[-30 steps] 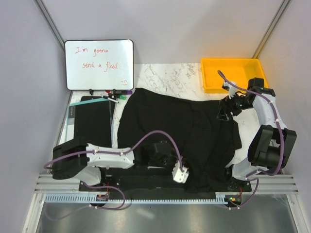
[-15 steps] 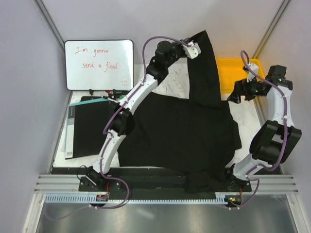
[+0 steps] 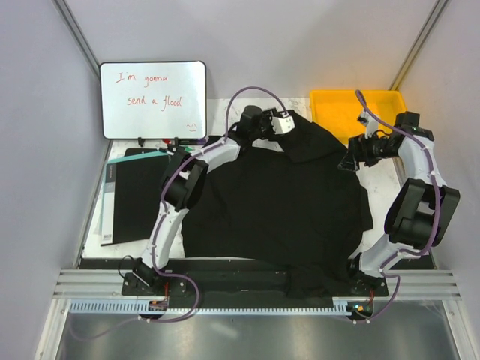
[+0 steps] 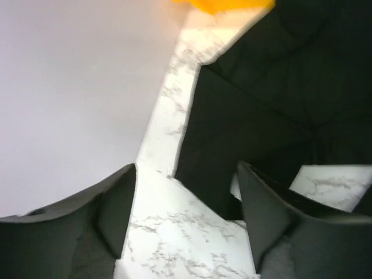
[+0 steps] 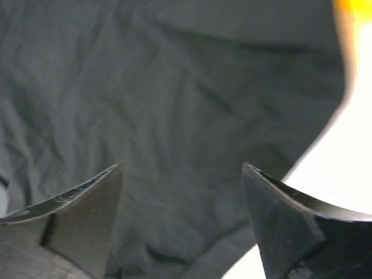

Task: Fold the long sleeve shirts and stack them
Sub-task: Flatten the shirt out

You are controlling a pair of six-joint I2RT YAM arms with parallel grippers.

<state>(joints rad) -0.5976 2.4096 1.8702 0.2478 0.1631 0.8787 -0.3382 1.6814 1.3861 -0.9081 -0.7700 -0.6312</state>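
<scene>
A black long sleeve shirt [image 3: 277, 210] lies spread over the middle of the marble table, with a folded flap at its far edge near the yellow bin. My left arm reaches to the back, and its gripper [image 3: 294, 132] hangs over that flap. In the left wrist view the left gripper [image 4: 186, 168] is open, with bare marble between the fingers and the shirt's [image 4: 261, 99] edge just beyond. My right gripper [image 3: 351, 161] hovers over the shirt's right edge. Seen from the right wrist, it [image 5: 181, 165] is open above the dark cloth [image 5: 174, 87], holding nothing.
A yellow bin [image 3: 360, 105] stands at the back right. A whiteboard [image 3: 153, 99] with red writing leans at the back left, with markers [image 3: 176, 144] in front of it. A flat black board [image 3: 139, 195] lies on the left side.
The left arm swept from the near edge to the back, lifted a part of the shirt high, then lowered and let it go. The right gripper shifted slightly near the bin.
</scene>
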